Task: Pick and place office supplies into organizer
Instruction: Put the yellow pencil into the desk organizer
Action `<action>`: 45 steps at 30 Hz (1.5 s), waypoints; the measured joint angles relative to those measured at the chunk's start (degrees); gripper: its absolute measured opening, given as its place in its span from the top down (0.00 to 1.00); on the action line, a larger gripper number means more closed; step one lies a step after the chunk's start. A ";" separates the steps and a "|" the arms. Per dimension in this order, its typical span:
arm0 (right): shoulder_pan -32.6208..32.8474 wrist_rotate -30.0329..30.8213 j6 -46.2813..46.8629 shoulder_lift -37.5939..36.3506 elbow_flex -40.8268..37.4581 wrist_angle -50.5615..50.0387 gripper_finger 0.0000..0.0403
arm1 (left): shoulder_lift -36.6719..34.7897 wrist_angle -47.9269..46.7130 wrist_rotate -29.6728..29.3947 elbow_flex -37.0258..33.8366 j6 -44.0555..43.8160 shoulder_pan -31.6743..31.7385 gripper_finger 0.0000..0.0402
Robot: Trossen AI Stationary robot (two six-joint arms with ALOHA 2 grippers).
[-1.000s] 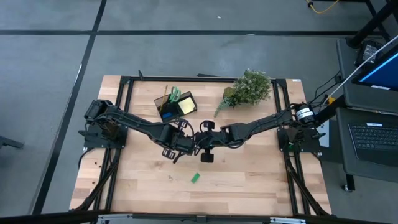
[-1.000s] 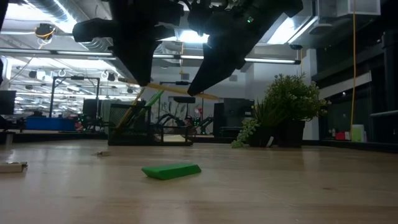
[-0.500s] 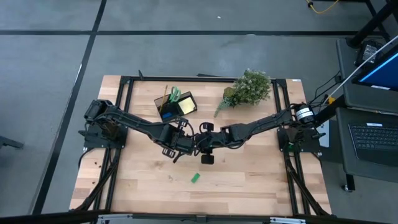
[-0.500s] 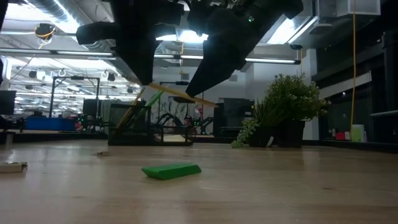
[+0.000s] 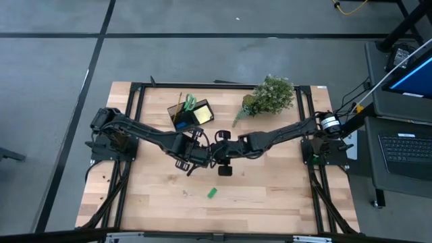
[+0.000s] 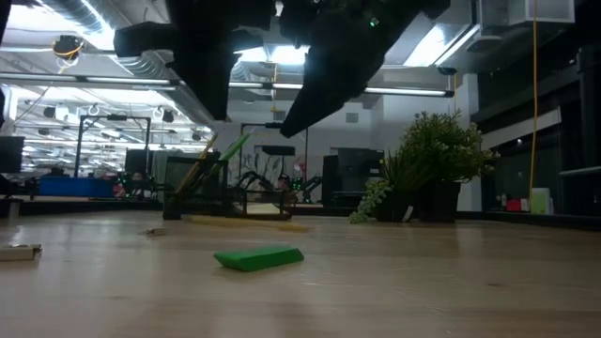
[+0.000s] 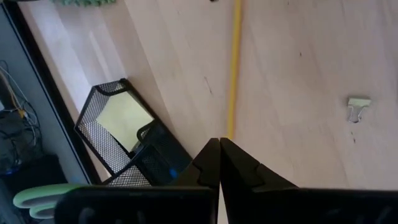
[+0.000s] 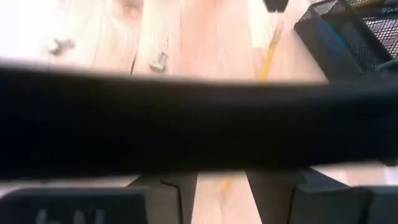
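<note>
Pencil (image 7: 234, 68) flat on the counter (image 5: 270, 196), beside the organizer (image 5: 191, 112).
Its length points straight ahead of the clenched, empty left end effector (image 7: 219, 163); right end effector (image 8: 221, 180) parted, empty, close.

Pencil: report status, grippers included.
Left gripper shut, empty, above table. Right gripper open, alongside it. Pencil flat on table, just outside organizer, not in. Green block lies apart, nearer table front.
</note>
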 joint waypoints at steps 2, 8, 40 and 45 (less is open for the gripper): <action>-0.06 0.13 -0.55 0.00 1.99 -4.17 0.68 | -0.04 0.03 0.00 0.04 -0.02 0.02 1.00; -0.07 1.98 0.28 0.00 6.00 -12.39 0.68 | -0.13 0.03 -0.02 0.09 -0.54 0.07 1.00; 0.85 7.89 13.15 -16.06 -17.88 -6.07 0.91 | -1.15 16.75 7.87 -4.36 12.90 7.96 1.00; 0.87 7.89 12.41 -17.25 -22.57 -1.10 0.91 | -3.99 21.01 9.32 -11.55 13.68 12.60 1.00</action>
